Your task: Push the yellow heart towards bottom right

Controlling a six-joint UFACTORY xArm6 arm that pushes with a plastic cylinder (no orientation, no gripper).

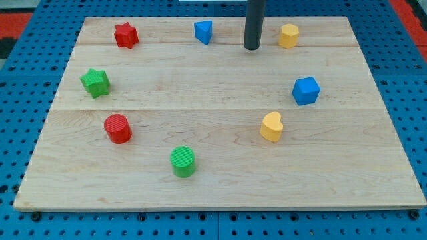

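The yellow heart (271, 126) lies on the wooden board (220, 180), right of centre. My tip (251, 48) is at the end of the dark rod near the view's top, well above the heart and a little to its left, touching no block. It stands between the blue triangular block (203, 31) on its left and the yellow hexagonal block (288, 35) on its right.
A blue cube-like block (305, 91) sits up and right of the heart. A red star (125, 35), green star (95, 82), red cylinder (118, 128) and green cylinder (183, 161) lie on the left and bottom. A blue pegboard surrounds the board.
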